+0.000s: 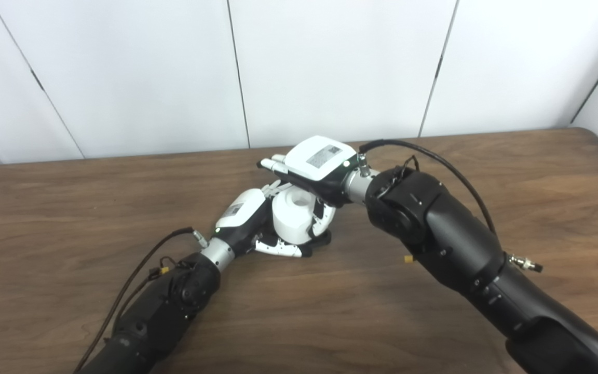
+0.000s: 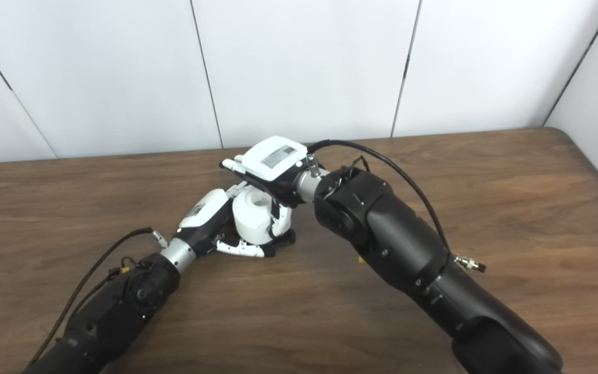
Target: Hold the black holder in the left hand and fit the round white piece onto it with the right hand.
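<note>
From my station I see both hands meeting near the middle of the wooden table (image 1: pixel 434 322), toward its far half. My left hand (image 1: pixel 242 215) lies low, its fingers (image 1: pixel 281 249) curled around the foot of the round white piece (image 1: pixel 291 218), which stands upright with a hollow showing in its top. Beneath and just to the right of that piece I can make out a dark edge that I take for the black holder (image 1: pixel 322 239); most of it is hidden by the white piece and the fingers, so I cannot tell how the two sit together or whether the left hand actually clamps the holder. My right hand (image 1: pixel 317 166) hangs over the white piece, back of the hand up, with some fingers stretched out flat toward the left and a finger or thumb reaching down along the right side of the white piece, seemingly touching it; whether it truly grips I cannot tell. A black cable (image 1: pixel 434 156) arches over the right forearm, another trails from the left wrist
</note>
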You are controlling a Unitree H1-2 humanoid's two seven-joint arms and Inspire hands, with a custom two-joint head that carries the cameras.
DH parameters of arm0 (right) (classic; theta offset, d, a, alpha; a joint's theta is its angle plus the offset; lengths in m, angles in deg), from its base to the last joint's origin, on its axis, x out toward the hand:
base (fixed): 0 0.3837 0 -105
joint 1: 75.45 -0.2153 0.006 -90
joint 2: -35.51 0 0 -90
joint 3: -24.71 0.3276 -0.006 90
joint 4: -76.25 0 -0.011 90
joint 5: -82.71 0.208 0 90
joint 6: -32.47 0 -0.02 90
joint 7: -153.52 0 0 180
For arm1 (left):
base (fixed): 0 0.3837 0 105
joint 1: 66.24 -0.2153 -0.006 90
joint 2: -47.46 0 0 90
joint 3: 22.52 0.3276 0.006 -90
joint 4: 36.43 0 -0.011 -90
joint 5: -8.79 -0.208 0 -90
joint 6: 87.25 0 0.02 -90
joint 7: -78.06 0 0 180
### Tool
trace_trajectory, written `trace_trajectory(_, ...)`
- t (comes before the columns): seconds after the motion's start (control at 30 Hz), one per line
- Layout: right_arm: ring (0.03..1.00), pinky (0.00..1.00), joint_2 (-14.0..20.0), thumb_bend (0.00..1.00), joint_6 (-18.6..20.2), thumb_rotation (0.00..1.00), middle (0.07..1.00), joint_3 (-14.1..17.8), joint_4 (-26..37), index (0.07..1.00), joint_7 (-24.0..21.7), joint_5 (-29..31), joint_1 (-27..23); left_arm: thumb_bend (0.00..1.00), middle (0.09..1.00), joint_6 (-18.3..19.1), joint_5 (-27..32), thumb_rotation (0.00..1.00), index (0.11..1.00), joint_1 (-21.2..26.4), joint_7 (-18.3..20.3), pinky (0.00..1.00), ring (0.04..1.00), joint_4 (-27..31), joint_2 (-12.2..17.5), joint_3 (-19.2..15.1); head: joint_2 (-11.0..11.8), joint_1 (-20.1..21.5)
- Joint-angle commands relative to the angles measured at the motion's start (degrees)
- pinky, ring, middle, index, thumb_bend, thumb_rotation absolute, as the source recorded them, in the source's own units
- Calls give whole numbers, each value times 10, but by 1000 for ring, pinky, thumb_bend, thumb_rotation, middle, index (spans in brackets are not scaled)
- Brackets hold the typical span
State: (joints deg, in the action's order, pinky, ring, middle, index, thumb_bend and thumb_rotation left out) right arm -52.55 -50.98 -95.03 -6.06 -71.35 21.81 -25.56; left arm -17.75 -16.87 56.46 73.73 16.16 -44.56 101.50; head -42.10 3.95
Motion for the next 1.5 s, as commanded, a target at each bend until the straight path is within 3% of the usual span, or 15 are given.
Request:
trace_trajectory(0.0, 956, 915, 4, 944, 8, 221, 997, 7, 19, 1000, -45, 14, -38, 524, 941, 25, -26, 60, 481, -58, 84, 1000, 1000, -24, -21, 40, 0, 2)
trace_trajectory(0.13, 976, 919, 11, 996, 15, 222, 1000, 15, 30, 1000, -103, 25, -65, 524, 935, 17, -28, 60, 481, -57, 80, 1000, 1000, -29, -19, 41, 1, 4)
trace_trajectory(0.37, 1000, 909, 28, 1000, 18, 232, 1000, 17, 57, 1000, -193, 28, -102, 524, 936, 15, -24, 61, 480, -57, 80, 1000, 1000, -36, -21, 39, 0, 6)
trace_trajectory(0.53, 988, 901, 36, 1000, 22, 239, 1000, 18, 67, 1000, -231, 32, -114, 524, 931, 10, -25, 61, 480, -54, 77, 1000, 1000, -43, -22, 39, 4, 8)
trace_trajectory(0.73, 971, 893, 41, 996, 23, 235, 1000, 27, 78, 1000, -225, 33, -110, 524, 916, 5, -27, 62, 480, -54, 72, 1000, 1000, -48, -24, 39, 7, 6)
trace_trajectory(0.93, 990, 934, 56, 964, 34, 208, 1000, 69, 95, 1000, -214, 54, -109, 524, 925, 7, -23, 62, 480, -54, 74, 1000, 1000, -48, -26, 36, 7, 7)
trace_trajectory(1.0, 971, 904, 67, 956, 38, 179, 1000, 86, 101, 1000, -214, 63, -111, 524, 928, 7, -19, 61, 480, -55, 74, 1000, 1000, -49, -27, 34, 8, 7)
trace_trajectory(1.03, 965, 895, 73, 954, 38, 171, 1000, 97, 104, 1000, -210, 70, -111, 524, 928, 9, -19, 61, 480, -55, 75, 1000, 1000, -49, -27, 33, 8, 7)
trace_trajectory(1.1, 886, 748, 84, 934, 38, 147, 934, 119, 109, 928, -195, 85, -107, 524, 928, 8, -19, 61, 480, -54, 74, 1000, 1000, -50, -27, 33, 8, 7)
trace_trajectory(1.13, 865, 711, 88, 926, 37, 138, 916, 137, 108, 907, -178, 99, -100, 524, 927, 4, -19, 61, 480, -54, 73, 1000, 1000, -52, -27, 33, 9, 5)
trace_trajectory(1.17, 791, 591, 91, 888, 33, 129, 861, 156, 105, 835, -152, 116, -90, 524, 924, 0, -17, 61, 480, -53, 73, 1000, 1000, -55, -27, 32, 10, 5)
trace_trajectory(1.2, 759, 541, 92, 879, 29, 136, 830, 169, 102, 795, -132, 127, -84, 524, 925, -3, -16, 61, 480, -52, 73, 1000, 1000, -58, -27, 31, 11, 5)
trace_trajectory(1.3, 749, 558, 92, 868, 14, 125, 805, 224, 97, 765, -42, 163, -45, 524, 929, -10, -16, 61, 480, -51, 70, 1000, 1000, -65, -27, 30, 13, 7)
trace_trajectory(1.47, 806, 653, 65, 823, 61, 96, 844, 305, 99, 810, 54, 232, 20, 524, 933, -13, -18, 61, 480, -50, 69, 1000, 1000, -69, -27, 28, 16, 7)
